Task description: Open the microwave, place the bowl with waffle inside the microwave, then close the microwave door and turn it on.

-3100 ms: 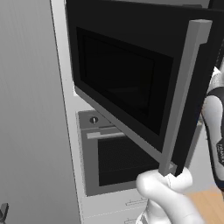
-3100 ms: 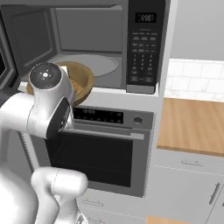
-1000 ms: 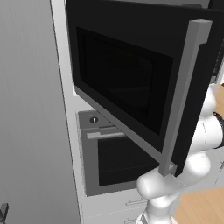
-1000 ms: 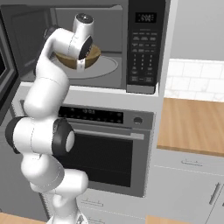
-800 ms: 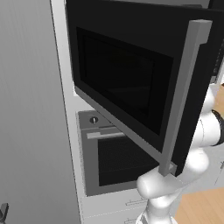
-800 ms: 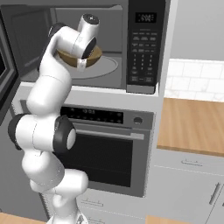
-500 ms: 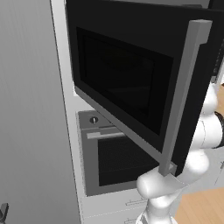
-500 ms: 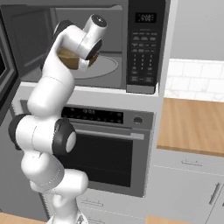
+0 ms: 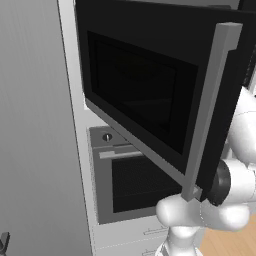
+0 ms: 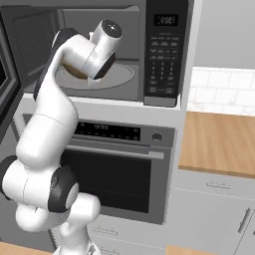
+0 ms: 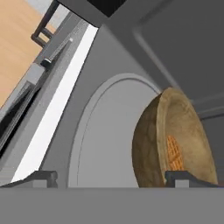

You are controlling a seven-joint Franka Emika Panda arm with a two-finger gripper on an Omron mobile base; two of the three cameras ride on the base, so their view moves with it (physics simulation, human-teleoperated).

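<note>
Bowl with waffle (image 11: 175, 144) sits on the turntable (image 11: 105, 144) inside the microwave (image 10: 164, 55).

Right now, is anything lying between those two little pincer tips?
In the hand view, the pincer stands open. Between its tips lie the bare grey turntable plate and the near side of the bowl with waffle.

A home kitchen; built-in microwave (image 10: 124, 50) over grey oven (image 10: 117, 169), wooden counter (image 10: 219, 144), white tiled backsplash (image 10: 224, 89)
</note>
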